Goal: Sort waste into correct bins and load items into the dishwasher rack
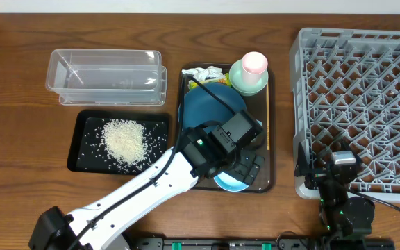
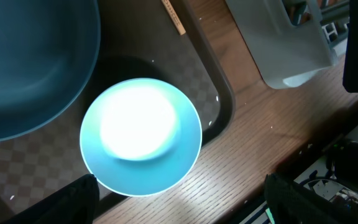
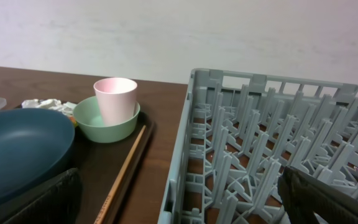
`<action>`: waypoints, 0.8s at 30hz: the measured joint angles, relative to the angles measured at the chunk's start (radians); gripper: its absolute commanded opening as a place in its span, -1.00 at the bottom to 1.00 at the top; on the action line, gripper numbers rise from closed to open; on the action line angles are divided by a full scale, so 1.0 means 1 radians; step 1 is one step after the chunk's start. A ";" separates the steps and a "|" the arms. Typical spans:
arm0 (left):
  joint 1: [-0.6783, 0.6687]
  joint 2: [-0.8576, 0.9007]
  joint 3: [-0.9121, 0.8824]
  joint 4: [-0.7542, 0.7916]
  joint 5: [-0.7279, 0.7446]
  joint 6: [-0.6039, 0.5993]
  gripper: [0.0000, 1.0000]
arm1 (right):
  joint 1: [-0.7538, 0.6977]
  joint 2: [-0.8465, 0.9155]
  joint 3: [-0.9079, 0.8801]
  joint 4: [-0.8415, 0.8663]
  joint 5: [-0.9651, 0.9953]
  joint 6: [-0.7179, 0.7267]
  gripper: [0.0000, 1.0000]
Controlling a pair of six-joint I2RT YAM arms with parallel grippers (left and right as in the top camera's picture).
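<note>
The left pincer (image 1: 245, 167) hangs wide open over the small light-blue bowl (image 2: 140, 137) at the brown tray's (image 2: 166, 62) near end, seemingly poised for pickup; next it must lower, clamp the rim and carry it to the dishwasher rack (image 1: 356, 33).

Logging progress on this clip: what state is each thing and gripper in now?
clear container: upright, empty
black tray: holds heaped rice
tissue: crumpled, on brown tray
dark-blue bowl: upright, on brown tray
mint bowl: upright, pink cup inside
pink cup: upright
light-blue bowl: upright, empty, on brown tray
rack: empty
left gripper: open, empty
right gripper: open, empty
</note>
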 measured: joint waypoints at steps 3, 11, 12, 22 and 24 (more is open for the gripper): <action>0.000 0.000 0.000 0.000 0.000 0.000 0.74 | 0.000 0.000 0.000 0.000 0.000 0.000 0.99; 0.000 0.000 0.000 0.000 0.000 0.000 0.74 | 0.000 0.000 0.000 0.000 0.000 0.000 0.98; 0.000 0.000 0.000 0.000 0.000 0.000 0.74 | 0.000 0.000 0.000 0.000 0.000 0.000 0.98; 0.000 0.000 0.000 0.020 0.000 0.003 0.74 | 0.000 0.000 0.000 0.000 0.000 0.000 0.99; 0.000 0.000 0.000 0.029 0.000 0.003 0.74 | 0.000 0.000 0.000 0.000 0.000 0.000 0.98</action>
